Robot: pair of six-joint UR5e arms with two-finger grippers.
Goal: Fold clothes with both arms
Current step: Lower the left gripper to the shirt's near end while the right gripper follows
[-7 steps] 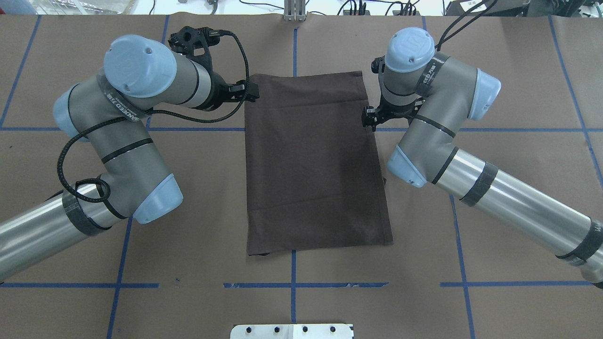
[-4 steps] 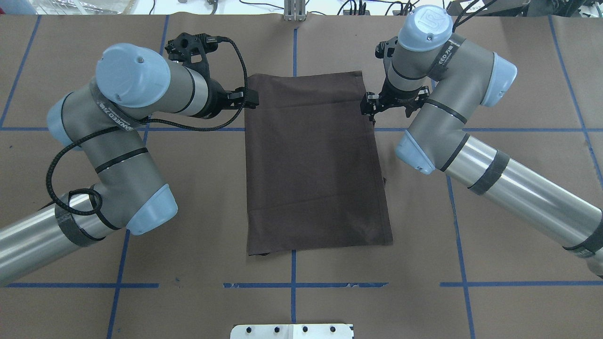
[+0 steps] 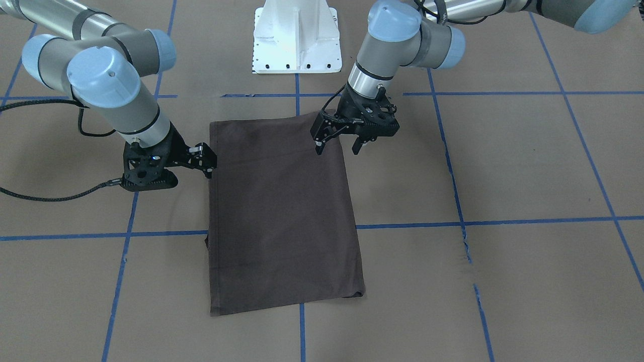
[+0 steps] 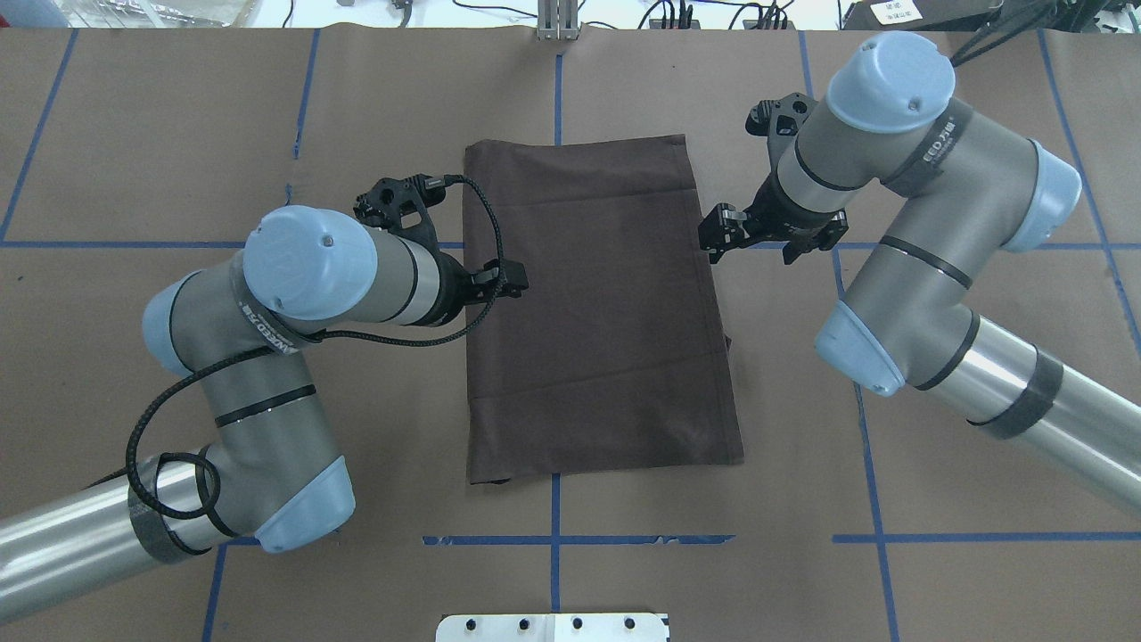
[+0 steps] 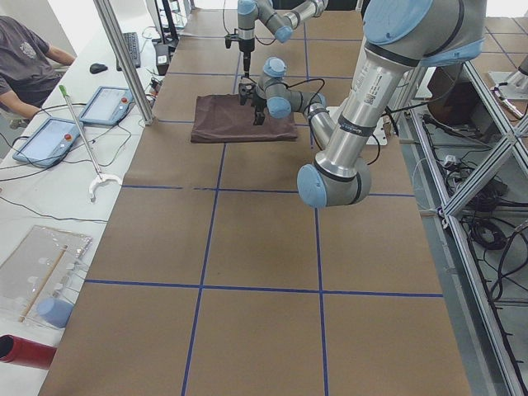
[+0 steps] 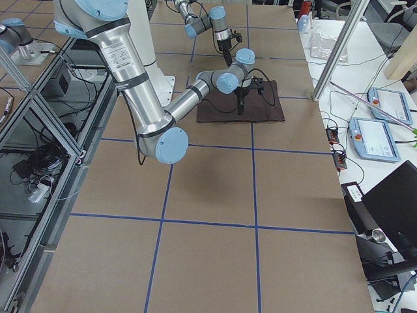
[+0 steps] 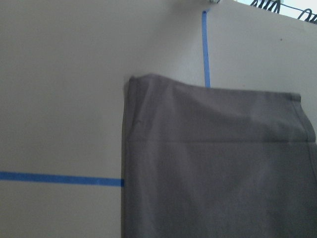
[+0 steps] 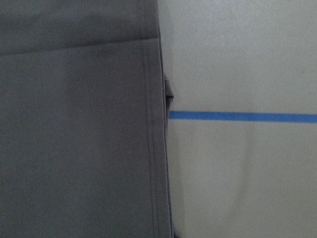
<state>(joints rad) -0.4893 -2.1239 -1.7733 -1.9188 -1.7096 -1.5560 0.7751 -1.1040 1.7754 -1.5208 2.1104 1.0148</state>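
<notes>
Surrounding the T-shirt [image 4: 597,312]: blue-gridded brown tabletop [image 4: 160,116]

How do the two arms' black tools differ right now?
The left black two-finger tool slants in, wide open; the right black tool points almost straight down, its gap unclear. The left is at one long edge of the dark brown T-shirt, the right at the opposite edge. Both are black.
</notes>
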